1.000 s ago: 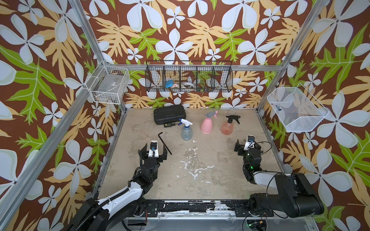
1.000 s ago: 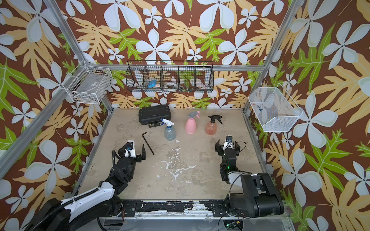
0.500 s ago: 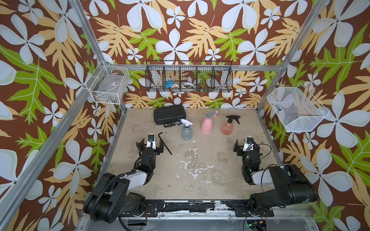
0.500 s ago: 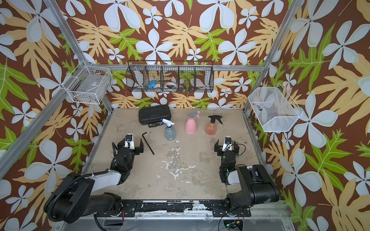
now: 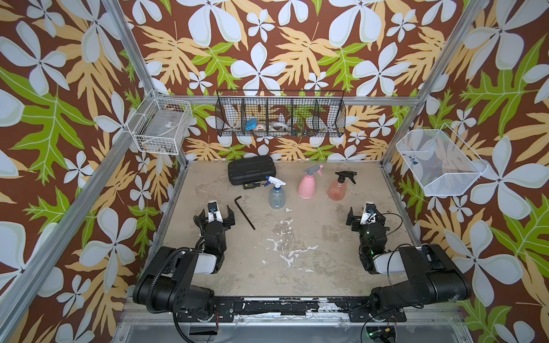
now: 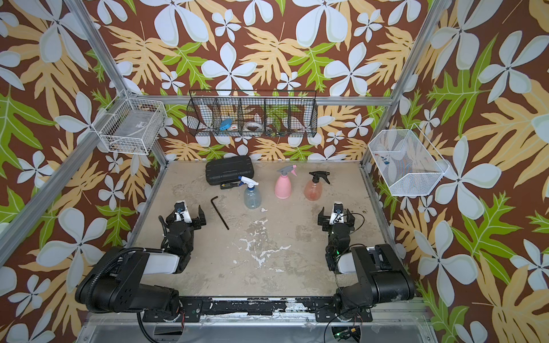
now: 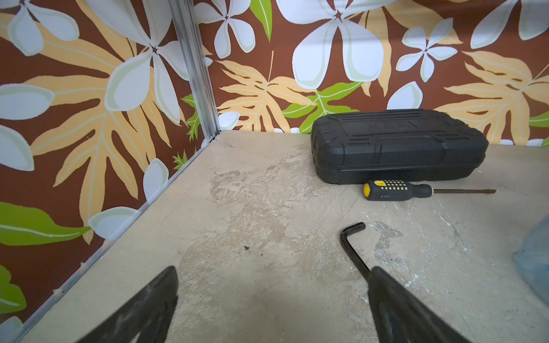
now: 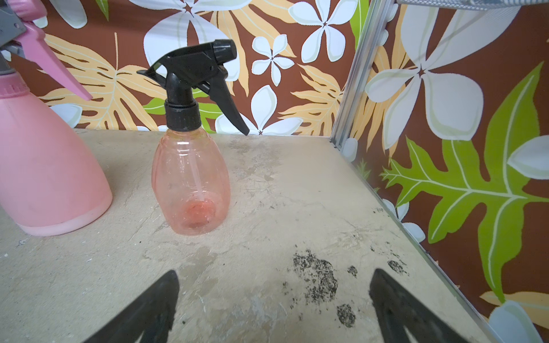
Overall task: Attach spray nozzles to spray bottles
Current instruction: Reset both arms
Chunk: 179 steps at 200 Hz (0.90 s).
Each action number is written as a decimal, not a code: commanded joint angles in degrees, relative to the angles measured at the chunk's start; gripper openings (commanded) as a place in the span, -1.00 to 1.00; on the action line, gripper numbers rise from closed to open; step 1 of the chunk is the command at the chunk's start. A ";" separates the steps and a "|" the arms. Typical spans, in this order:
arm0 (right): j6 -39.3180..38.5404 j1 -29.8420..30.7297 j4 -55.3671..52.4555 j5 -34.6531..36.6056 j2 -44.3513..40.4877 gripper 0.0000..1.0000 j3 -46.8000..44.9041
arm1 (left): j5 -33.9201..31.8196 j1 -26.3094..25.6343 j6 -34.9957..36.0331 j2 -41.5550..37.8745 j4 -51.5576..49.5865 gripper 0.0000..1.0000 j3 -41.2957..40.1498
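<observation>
Three spray bottles (image 5: 307,187) upright in a row mid-frame in both top views, spray nozzles (image 5: 312,170) on, left hand (image 5: 216,211) and right hand (image 5: 366,212) below them, well apart, both spread, empty

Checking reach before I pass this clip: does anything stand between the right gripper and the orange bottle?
Nothing visible does. Bare table lies between the open right gripper and the orange bottle; the pink bottle stands beside it, apart, off the line.
</observation>
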 commanded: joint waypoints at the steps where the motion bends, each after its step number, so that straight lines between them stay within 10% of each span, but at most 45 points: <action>1: -0.17 0.01 0.68 -0.24 -0.01 1.00 0.30 | 2.84 1.14 -3.33 0.26 10.51 0.99 -4.99; 11: -0.17 -0.04 0.60 -0.24 0.01 0.99 0.26 | 1.06 -0.69 1.48 5.38 24.95 0.99 -7.56; 48: 0.38 -0.89 -0.62 -1.47 0.03 1.00 0.92 | -1.06 -2.21 2.39 5.63 29.72 0.99 -10.19; 179: 0.45 -0.92 -0.64 -1.56 0.07 0.99 1.01 | -0.56 -2.49 2.28 4.40 27.18 0.99 -9.84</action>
